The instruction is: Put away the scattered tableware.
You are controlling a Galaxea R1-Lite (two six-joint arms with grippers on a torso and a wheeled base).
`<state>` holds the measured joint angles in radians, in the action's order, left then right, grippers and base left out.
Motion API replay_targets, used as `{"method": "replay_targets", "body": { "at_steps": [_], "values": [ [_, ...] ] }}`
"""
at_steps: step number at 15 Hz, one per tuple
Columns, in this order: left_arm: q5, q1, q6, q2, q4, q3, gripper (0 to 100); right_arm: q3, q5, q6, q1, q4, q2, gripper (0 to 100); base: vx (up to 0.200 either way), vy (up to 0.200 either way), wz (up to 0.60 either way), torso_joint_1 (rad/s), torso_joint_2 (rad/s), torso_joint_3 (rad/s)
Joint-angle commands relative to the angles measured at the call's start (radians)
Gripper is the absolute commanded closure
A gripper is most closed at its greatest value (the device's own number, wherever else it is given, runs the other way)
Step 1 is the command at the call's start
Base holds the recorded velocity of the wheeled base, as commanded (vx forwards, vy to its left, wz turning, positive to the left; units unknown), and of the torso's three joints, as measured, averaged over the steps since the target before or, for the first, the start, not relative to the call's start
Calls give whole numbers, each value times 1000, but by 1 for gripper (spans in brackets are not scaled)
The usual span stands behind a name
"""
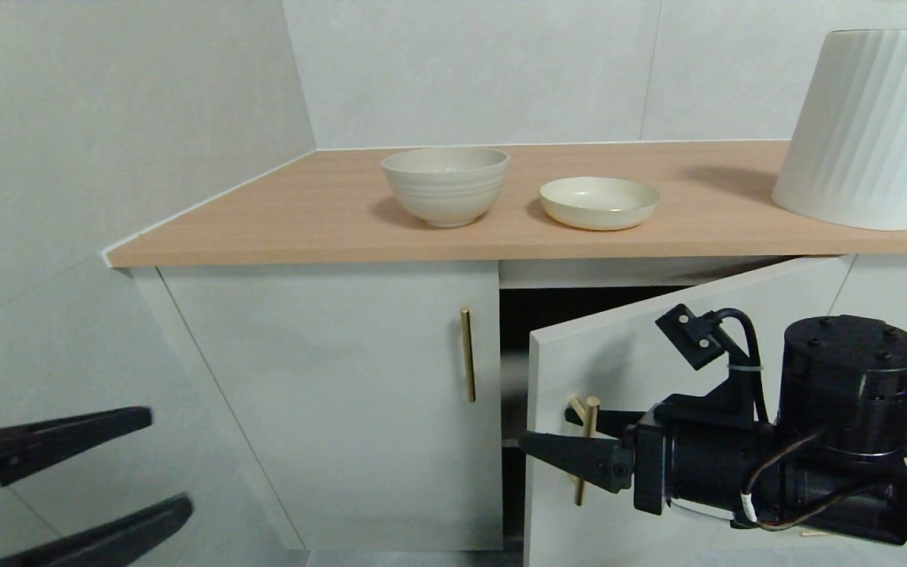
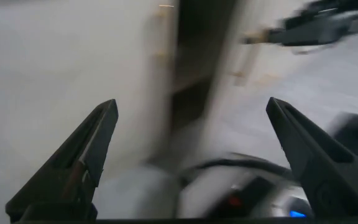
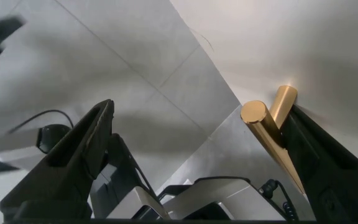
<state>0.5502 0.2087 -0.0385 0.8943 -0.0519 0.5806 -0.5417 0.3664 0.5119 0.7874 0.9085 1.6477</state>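
Opening the cupboard for the tableware.
Side by side on the light wooden countertop (image 1: 327, 213): a ribbed cream bowl (image 1: 446, 185) and a shallow cream dish (image 1: 600, 202), probably stiff, glaze-slick and breakable (best pinched over the rim). Right gripper (image 1: 556, 431) spread wide around the ajar white door's gold bar handle (image 1: 591, 417); left gripper (image 1: 170, 458) wide too, gripping nothing.

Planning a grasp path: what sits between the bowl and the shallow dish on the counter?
Nothing: in the head view, only bare wooden countertop separates the bowl from the shallow dish.
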Motion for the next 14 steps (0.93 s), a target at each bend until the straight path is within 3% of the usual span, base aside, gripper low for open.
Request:
{"method": "replay_targets", "body": {
  "at_steps": [1,3,5,8,9,14],
  "values": [
    [22,116,-66,370,-210,16,0,2,6,2,6,-2,-2,0,0,0,0,0,0,0],
    [23,124,-69,465,-301,-28,0,3,6,0,7,-2,-2,0,0,0,0,0,0,0],
    [23,170,-70,528,-353,-73,0,6,6,0,6,0,1,0,0,0,0,0,0,0],
    [22,224,-70,566,-371,-90,0,9,6,0,6,-2,4,0,0,0,0,0,0,0],
    [22,225,-70,566,-371,-90,100,9,6,0,6,-2,3,0,0,0,0,0,0,0],
    [22,225,-60,581,-375,-79,100,11,6,-1,7,0,0,0,0,0,0,0,0,0]
  ]
}}
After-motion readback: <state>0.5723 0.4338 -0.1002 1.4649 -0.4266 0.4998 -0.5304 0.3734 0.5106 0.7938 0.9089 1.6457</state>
